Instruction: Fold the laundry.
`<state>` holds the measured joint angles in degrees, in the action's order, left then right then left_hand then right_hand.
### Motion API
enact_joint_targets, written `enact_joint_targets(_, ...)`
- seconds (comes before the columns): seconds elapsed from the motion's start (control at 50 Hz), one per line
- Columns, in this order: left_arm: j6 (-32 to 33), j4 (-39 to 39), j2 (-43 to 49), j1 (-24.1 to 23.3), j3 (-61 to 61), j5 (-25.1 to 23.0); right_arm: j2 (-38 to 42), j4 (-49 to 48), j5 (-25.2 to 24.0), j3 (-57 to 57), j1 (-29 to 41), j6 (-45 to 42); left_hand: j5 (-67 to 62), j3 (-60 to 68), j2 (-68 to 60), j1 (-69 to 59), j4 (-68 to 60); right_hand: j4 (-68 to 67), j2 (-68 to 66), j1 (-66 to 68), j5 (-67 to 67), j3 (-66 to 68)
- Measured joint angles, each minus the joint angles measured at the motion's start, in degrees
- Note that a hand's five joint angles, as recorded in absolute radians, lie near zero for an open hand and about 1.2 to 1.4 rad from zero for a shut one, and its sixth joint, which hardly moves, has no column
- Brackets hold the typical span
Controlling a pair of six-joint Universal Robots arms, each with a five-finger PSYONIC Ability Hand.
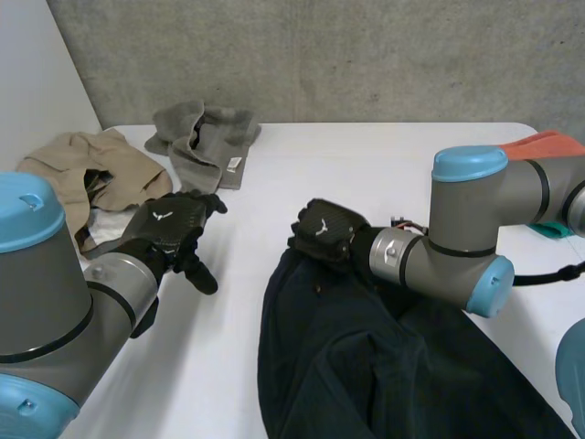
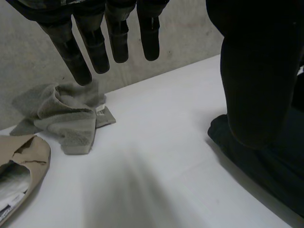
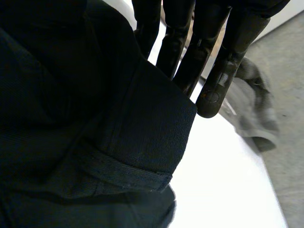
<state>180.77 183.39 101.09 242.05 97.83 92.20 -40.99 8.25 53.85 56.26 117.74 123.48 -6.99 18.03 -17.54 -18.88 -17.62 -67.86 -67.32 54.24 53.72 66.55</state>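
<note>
Head view first. The left robot hand (image 1: 174, 229) hangs palm-down over bare surface (image 1: 366, 174) toward the left edge, with its fingers straight, loosely spread and holding nothing. The dark navy garment (image 1: 366, 357) is heaped on the near right part of the surface, well apart from that hand. The right arm (image 1: 457, 238) bends across the heap, so the right robot hand (image 1: 324, 233) sits knuckles-up on the garment's far left edge. A grey towel (image 1: 206, 137) is crumpled by the far left corner. A beige garment (image 1: 91, 174) lies along the left edge, just beside the left robot hand.

Left wrist view: the fingers (image 2: 95, 47) are straight with gaps between them and nothing under the palm. The grey towel (image 2: 66, 114) lies past the fingertips with the beige garment (image 2: 19, 156) next to it. The dark navy garment (image 2: 275, 175) is off to the hand's other side.

Right wrist view: a hemmed corner of the dark navy garment (image 3: 118, 142) lies across the right robot hand (image 3: 223, 61). Honestly I can't tell if it's pinching the cloth or just resting on it. The grey towel (image 3: 256, 118) is on the surface beyond.
</note>
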Motion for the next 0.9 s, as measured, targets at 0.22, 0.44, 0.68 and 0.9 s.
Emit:
enact_joint_targets(0.22, 0.1, 1.8, -0.5, 0.7, -1.7, 0.1, -0.3, -15.5, 16.6, -7.6, -0.1, 14.0, 0.0, 0.0, 0.0, 0.0, 0.0, 0.0, 0.0, 2.6, 0.9, 0.0)
enact_joint_targets(0.44, 0.1, 1.9, -0.9, 1.0, -4.6, 0.3, -4.5, -19.5, 36.3, -3.5, -0.7, 14.2, 0.0, 0.0, 0.0, 0.0, 0.4, -0.3, 0.0, 2.6, 2.0, 0.8)
enact_joint_targets(0.68, 0.2, 1.5, 7.1, 0.4, -9.9, 0.4, -18.1, -15.0, 36.6, 18.7, -6.7, 12.7, 2.2, -2.7, 2.2, 3.0, 2.2, -0.3, 0.0, 2.7, 2.4, 1.2)
enact_joint_targets(0.9, -0.5, 0.8, 20.0, -1.9, -17.3, 0.7, -28.9, -16.0, 30.0, 31.8, -11.0, 19.4, 2.2, -2.7, 2.2, 3.0, 2.2, -0.3, 0.0, 2.7, 2.4, 1.3)
